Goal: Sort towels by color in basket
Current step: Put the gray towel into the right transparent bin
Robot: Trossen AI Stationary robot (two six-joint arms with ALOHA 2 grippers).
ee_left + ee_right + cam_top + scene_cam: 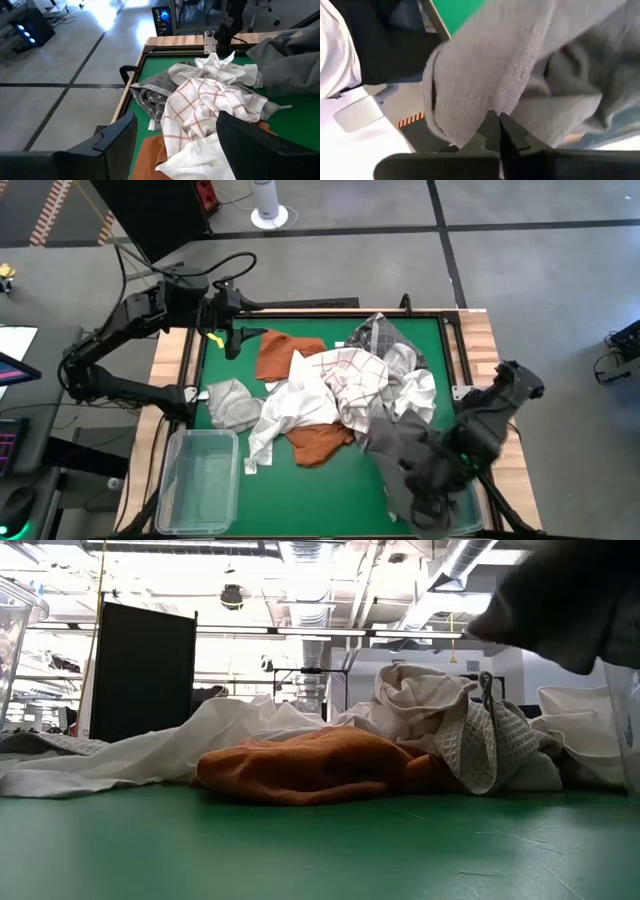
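Observation:
A heap of towels lies mid-table: a white-and-brown checked one (350, 375) on top, white ones (290, 405), rust orange ones (285, 355), a dark grey checked one (378, 335) and a light grey one (232, 402). My right gripper (438, 482), at the near right, is shut on a plain dark grey towel (395, 445), which shows raised in the low view (570, 600). My left gripper (232, 335) hangs open above the table's far left, with nothing between its fingers (250, 145). My right gripper pinches a bunched fold of the dark grey towel (487, 100) between its shut fingertips (492, 127), coming from above and pointing steeply down. One layer or several, I cannot tell. The towel drapes slack around the gripper, its raised part clear of the table; whether its far end (385, 430) touches the heap I cannot tell.
A clear plastic bin (200, 480) stands at the near left corner and another (472, 515) at the near right, under my right arm. A wooden frame (480, 350) borders the green mat. Bare mat (300, 850) lies along the near edge.

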